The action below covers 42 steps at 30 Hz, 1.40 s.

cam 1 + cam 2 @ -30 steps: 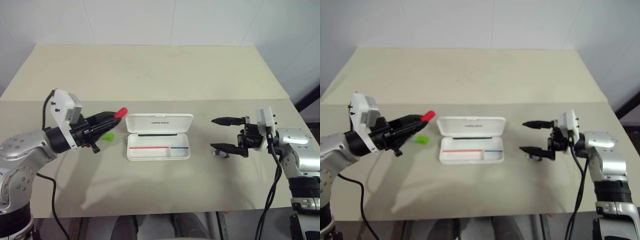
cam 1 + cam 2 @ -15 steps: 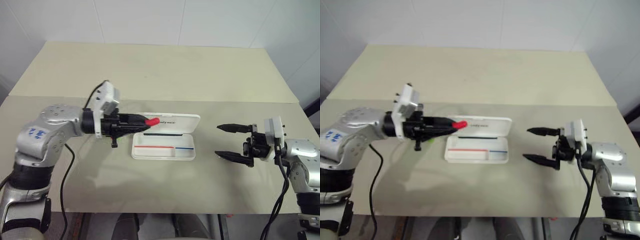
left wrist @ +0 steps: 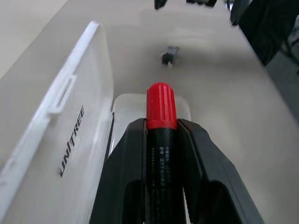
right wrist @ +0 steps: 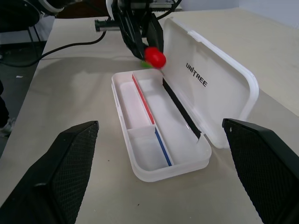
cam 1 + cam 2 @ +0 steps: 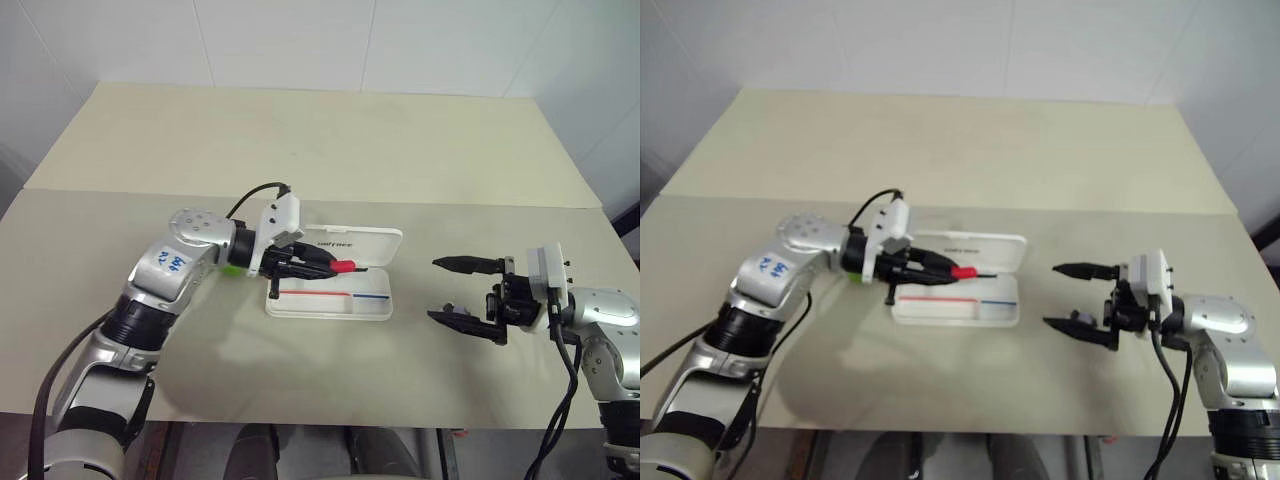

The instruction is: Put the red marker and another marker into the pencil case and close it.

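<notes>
The left gripper (image 5: 322, 268) has its two black fingers clamped on the red marker (image 5: 343, 266), a slim pen with a black barrel and a red capped end, and that red end pokes out past the fingertips. The marker hangs above the tray of the pencil case (image 5: 335, 300), a flat white plastic hinged box lying open near the middle of the beige table (image 5: 330, 150), its lid with dark lettering tipped up on the far side. Inside the tray a thin red-and-blue stripe runs along its length, and the compartments hold nothing. In the left wrist view the marker (image 3: 161, 121) points straight over the tray toward a small dark grey object (image 3: 169, 55) lying on the table beyond the case's right end.

Behind the left wrist, a sliver of the other marker (image 5: 231, 269), the lime-green highlighter, peeks out on the tabletop, left of the case.

Over on the right, the right gripper (image 5: 462, 291) holds level with its fingers spread wide and nothing between them, pointing at the case's right end, well apart from it and closer to the table's right edge.
</notes>
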Available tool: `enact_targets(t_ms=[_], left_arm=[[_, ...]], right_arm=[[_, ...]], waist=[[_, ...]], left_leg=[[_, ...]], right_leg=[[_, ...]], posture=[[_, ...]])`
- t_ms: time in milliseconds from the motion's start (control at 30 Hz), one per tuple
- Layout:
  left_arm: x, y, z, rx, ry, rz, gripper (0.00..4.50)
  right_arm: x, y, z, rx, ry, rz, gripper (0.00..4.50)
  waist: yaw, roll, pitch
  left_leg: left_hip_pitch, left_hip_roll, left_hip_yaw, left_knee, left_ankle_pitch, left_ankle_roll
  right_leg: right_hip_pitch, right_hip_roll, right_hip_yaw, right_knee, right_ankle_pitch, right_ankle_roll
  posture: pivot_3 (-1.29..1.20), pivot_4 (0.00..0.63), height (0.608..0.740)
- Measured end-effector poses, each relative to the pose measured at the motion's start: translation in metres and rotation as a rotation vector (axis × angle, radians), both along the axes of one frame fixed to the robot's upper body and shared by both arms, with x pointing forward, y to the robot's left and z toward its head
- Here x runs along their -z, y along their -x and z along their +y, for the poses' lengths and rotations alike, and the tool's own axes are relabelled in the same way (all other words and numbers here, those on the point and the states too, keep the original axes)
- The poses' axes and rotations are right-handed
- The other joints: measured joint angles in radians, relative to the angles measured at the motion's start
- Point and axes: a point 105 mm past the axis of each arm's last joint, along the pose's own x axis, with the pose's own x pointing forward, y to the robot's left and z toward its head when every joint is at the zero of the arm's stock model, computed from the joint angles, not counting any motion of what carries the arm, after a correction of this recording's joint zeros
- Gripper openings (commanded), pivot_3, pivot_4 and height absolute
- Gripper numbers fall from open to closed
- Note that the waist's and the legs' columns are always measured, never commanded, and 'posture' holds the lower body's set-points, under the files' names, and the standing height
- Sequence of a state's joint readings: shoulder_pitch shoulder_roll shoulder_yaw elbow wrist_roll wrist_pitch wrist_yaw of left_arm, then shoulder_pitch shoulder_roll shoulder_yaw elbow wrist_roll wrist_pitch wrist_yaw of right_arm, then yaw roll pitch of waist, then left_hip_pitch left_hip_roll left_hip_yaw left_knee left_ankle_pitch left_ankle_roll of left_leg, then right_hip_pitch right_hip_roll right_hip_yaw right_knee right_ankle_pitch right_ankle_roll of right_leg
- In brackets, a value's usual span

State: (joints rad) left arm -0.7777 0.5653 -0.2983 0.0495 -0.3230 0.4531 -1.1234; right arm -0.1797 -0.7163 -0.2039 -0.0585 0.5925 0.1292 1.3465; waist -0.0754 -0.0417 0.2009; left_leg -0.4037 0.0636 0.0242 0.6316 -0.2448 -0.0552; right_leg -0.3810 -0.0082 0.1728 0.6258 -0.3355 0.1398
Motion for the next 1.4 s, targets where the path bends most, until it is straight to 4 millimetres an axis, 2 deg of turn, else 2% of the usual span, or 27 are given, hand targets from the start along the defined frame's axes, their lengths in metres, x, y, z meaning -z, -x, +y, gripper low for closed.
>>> enact_targets(t_ms=[467,667,700,1167,1267,1400], left_arm=[[0.012,-0.018,-0.025,-0.008,-0.005,-0.077,0.61],[0.011,-0.018,-0.031,-0.004,-0.005,-0.090,2.53],[0.011,-0.018,-0.032,-0.002,-0.005,-0.090,2.63],[0.000,0.000,-0.043,0.049,0.021,-0.088,2.63],[-0.003,0.005,-0.039,0.037,0.038,-0.077,2.63],[0.003,0.004,-0.030,-0.006,0.034,-0.052,2.63]], right_arm=[[0.002,-0.003,0.003,0.034,-0.011,-0.005,4.50],[0.003,-0.004,0.003,0.045,-0.009,-0.006,4.50],[0.003,-0.004,0.003,0.046,-0.009,-0.008,4.50],[0.003,-0.004,0.003,0.054,-0.009,-0.016,4.50],[0.003,-0.004,0.003,0.052,-0.009,-0.017,4.50],[0.002,-0.004,0.003,0.044,-0.008,-0.017,4.50]], waist=[[0.019,0.000,0.000],[0.026,0.000,0.000],[0.027,0.000,0.000],[0.029,0.000,0.000],[0.024,0.000,0.000],[0.021,0.000,0.000]], left_leg=[[0.000,0.000,0.000,0.001,0.000,0.000],[0.000,0.000,0.000,0.001,0.000,0.000],[0.000,0.000,0.000,0.001,0.000,0.000],[0.000,0.000,0.000,0.002,0.000,0.000],[0.000,0.000,-0.001,0.002,0.000,0.000],[0.000,0.000,-0.001,0.003,0.000,0.000]], right_leg=[[0.000,0.000,0.000,0.002,0.000,0.000],[0.000,0.000,0.000,0.002,0.000,0.000],[0.000,0.000,0.000,0.002,0.000,0.000],[0.000,0.000,0.000,0.002,0.000,0.000],[0.000,0.000,0.000,0.003,0.000,0.000],[0.000,0.000,0.000,0.004,0.000,0.000]], posture=[[0.00,0.150,0.740],[0.00,0.150,0.740],[0.00,0.150,0.740],[0.00,0.150,0.740],[0.00,0.150,0.740],[0.00,0.150,0.740]])
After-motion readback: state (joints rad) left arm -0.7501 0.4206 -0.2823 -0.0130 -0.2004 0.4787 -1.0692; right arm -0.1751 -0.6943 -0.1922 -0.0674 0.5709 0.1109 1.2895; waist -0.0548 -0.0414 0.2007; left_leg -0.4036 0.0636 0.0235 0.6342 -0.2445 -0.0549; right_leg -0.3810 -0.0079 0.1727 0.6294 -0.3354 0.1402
